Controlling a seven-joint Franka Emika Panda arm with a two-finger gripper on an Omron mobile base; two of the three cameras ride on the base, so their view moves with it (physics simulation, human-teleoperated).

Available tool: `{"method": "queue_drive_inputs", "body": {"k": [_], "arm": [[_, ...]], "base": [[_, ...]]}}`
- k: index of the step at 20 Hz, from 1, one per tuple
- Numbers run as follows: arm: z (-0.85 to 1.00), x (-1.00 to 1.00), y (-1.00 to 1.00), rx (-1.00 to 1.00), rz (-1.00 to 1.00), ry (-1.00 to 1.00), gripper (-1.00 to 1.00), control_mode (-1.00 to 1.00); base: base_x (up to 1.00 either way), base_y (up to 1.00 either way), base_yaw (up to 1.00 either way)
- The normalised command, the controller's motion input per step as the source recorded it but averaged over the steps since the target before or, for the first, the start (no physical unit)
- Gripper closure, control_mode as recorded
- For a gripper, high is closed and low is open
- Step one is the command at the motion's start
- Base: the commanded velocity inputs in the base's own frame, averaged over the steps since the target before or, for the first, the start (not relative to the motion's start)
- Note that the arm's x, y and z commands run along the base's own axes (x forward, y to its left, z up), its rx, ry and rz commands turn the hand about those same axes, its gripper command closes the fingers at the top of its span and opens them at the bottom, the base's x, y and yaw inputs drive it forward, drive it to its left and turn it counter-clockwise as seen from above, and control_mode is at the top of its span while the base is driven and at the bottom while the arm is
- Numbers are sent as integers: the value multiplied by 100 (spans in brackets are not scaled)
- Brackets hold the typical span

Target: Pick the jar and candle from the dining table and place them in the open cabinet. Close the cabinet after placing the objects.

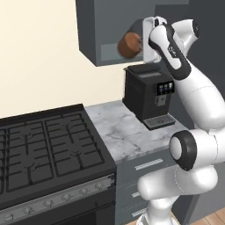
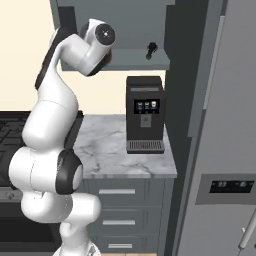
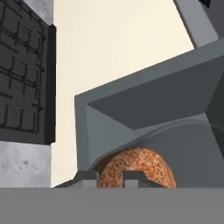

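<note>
Reddish-brown filling marks the jar, held tipped on its side in the pincer at the mouth of the cabinet, just above its floor. The pincer is closed narrow on the jar; in the hand view the jar sits between the two fingertips with the grey cabinet interior beyond. So the jar looks fetched and carried up but not yet let go. A small dark item at the cabinet's front edge in the right base view is too small to name, so I cannot tell where the candle is. The cabinet is not yet closed
</note>
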Motion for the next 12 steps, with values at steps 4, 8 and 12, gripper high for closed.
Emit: {"method": "queue_drive_inputs", "body": {"k": [4, 8, 12], "arm": [[-25, 24, 4, -2, 0, -1, -100, -100], [-11, 14, 0, -1, 0, -3, -100, -100], [-3, 15, 0, -2, 3, -5, -100, -100]], "base": [[0, 0, 0], [0, 0, 0], [0, 0, 0]]}}
